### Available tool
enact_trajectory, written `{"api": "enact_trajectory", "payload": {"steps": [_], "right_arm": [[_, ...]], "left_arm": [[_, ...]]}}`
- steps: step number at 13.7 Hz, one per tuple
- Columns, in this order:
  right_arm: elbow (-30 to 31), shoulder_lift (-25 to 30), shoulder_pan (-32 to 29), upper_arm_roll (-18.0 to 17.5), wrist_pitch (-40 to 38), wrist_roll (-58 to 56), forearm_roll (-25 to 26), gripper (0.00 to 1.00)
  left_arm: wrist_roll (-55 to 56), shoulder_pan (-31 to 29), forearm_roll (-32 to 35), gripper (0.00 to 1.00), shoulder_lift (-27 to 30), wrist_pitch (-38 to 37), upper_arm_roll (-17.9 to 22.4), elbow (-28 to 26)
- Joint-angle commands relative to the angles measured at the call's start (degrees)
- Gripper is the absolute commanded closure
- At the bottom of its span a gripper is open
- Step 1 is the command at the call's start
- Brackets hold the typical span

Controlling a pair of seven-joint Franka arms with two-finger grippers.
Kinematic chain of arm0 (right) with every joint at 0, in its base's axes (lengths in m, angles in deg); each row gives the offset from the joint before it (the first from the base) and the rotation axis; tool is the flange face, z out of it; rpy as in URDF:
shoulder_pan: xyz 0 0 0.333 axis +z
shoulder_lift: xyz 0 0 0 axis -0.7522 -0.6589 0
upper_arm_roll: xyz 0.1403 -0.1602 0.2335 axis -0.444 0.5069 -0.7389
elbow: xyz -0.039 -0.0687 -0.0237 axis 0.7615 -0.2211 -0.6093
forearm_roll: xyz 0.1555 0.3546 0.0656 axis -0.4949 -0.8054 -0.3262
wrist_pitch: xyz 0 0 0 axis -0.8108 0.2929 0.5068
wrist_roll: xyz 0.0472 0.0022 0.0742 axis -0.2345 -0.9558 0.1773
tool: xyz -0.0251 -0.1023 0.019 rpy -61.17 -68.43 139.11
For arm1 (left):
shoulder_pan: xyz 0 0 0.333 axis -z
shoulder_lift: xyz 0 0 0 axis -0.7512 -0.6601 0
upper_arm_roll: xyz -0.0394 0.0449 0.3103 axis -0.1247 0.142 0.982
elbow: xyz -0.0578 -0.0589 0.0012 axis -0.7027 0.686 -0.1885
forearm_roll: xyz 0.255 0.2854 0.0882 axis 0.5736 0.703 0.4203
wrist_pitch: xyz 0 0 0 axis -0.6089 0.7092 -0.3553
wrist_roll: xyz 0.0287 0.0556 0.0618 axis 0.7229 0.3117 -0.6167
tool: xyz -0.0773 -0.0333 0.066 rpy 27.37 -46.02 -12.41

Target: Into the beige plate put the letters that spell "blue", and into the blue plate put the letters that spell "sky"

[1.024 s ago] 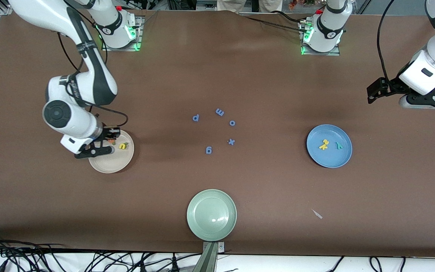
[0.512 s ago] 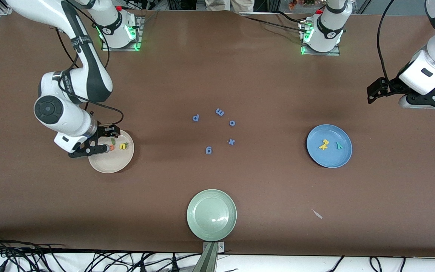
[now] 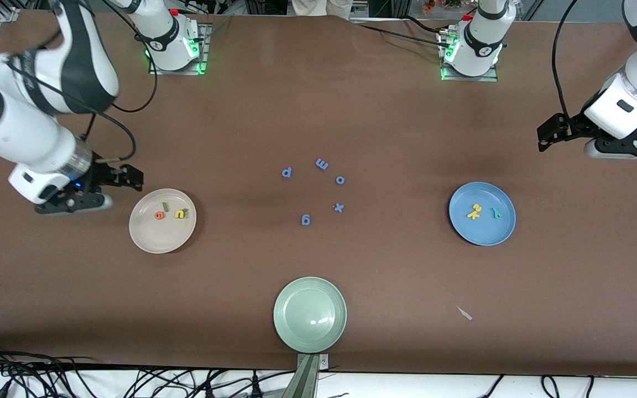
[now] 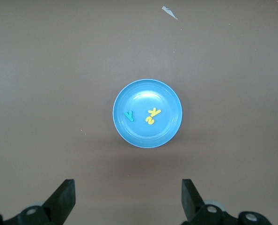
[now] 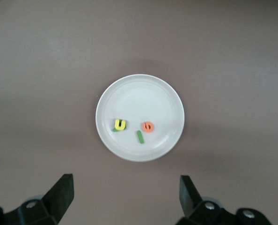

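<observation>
Front view: right gripper [image 3: 109,178] hangs over bare table just beside the beige plate [image 3: 152,235], toward the right arm's end, jaws spread wide and empty. Left gripper [image 3: 555,130] waits over bare table toward the left arm's end, also spread wide and empty.

Step in hand, as I judge it: clearing away after a drop, with both words apparently sorted. To do it well, lift straight up and away so the fingers cannot brush the plate rim or flick a light foam letter out; check both plates before stopping.

Beige plate, round and shallow, holds the orange e [image 3: 158,215], the light green l [image 3: 166,207] and the yellow u [image 3: 178,214]; a dark green piece peeks out from under the u, probably the b, though it is mostly hidden. Right wrist view shows the same cluster: u [image 5: 120,124], e [image 5: 148,126], l [image 5: 140,137].

Blue plate [image 3: 481,235] holds the teal y [image 3: 496,212] and a yellow s and k [image 3: 474,211] lying touching, hard to separate.

Blue letters [image 3: 321,164] lie loose mid-table; pale green plate [image 3: 291,329] sits nearest the front camera
</observation>
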Motion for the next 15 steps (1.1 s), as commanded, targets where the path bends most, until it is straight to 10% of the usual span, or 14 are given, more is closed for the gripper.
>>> {"api": "enact_trajectory", "payload": {"steps": [1,5,15], "right_arm": [[-3.98,2.92,-1.68,0.18,-9.0,-0.58,-0.81,0.0],[-13.48,2.13,-2.92,0.54,-20.1,-1.46,-0.63,0.0],[-15.08,2.3,-4.15,0.36,-21.79,-1.72,0.6,0.0]], "left_arm": [[-0.43,-0.04,-0.44,0.0,-0.16,-0.82,-0.06,1.03],[-0.43,-0.04,-0.44,0.0,-0.16,-0.82,-0.06,0.94],[0.19,0.22,-0.35,0.0,-1.21,-0.99,-0.15,2.35]]}}
